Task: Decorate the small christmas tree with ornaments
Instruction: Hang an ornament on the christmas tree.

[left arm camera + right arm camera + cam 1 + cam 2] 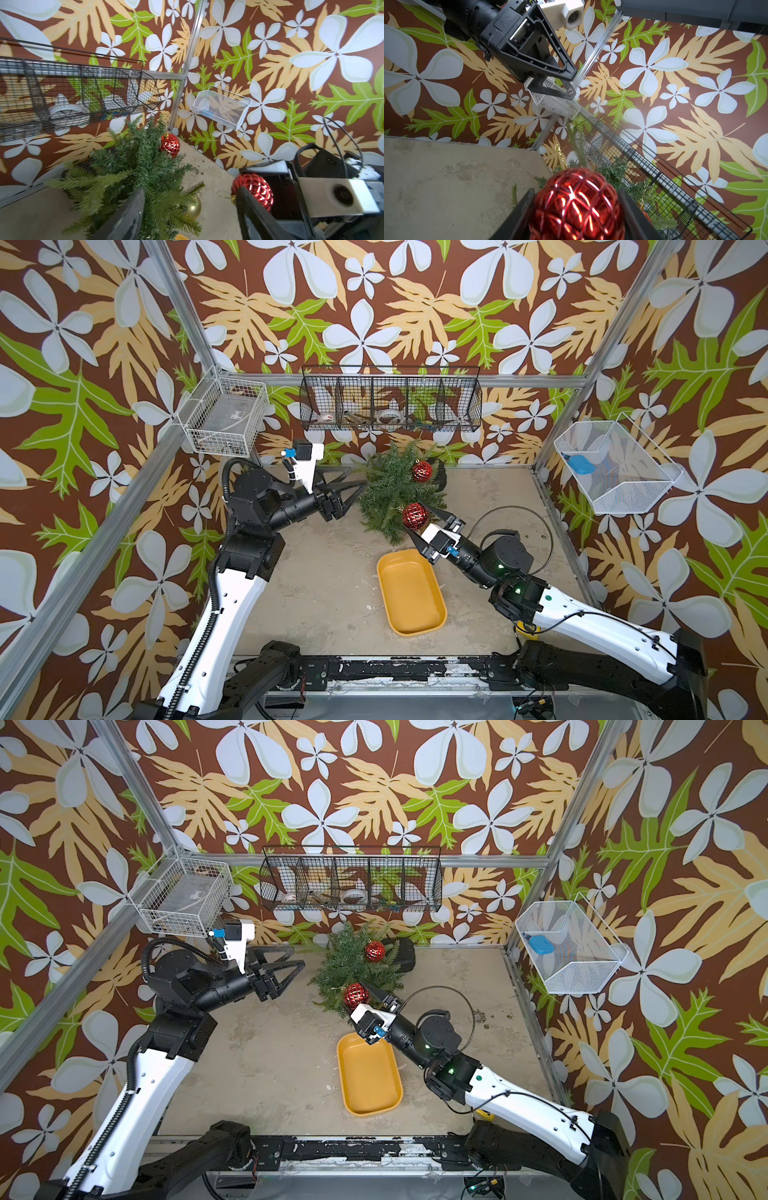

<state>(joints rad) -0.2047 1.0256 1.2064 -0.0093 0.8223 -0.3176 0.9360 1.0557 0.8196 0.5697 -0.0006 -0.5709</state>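
Counter point(316, 572): stained beige slab, 1 small christmas tree point(386, 485) standing at the back, 1 yellow tray point(411, 593) flat nearer the front, apart from it; 1 gold ornament point(193, 207) low beside the tree, contact unclear.

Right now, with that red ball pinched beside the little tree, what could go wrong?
The right pincer grips the red ball by its round body; it might slip and roll away. Pushing into the tree could shake off the other red ball hanging there. The open left pincer nearby might snag branches.
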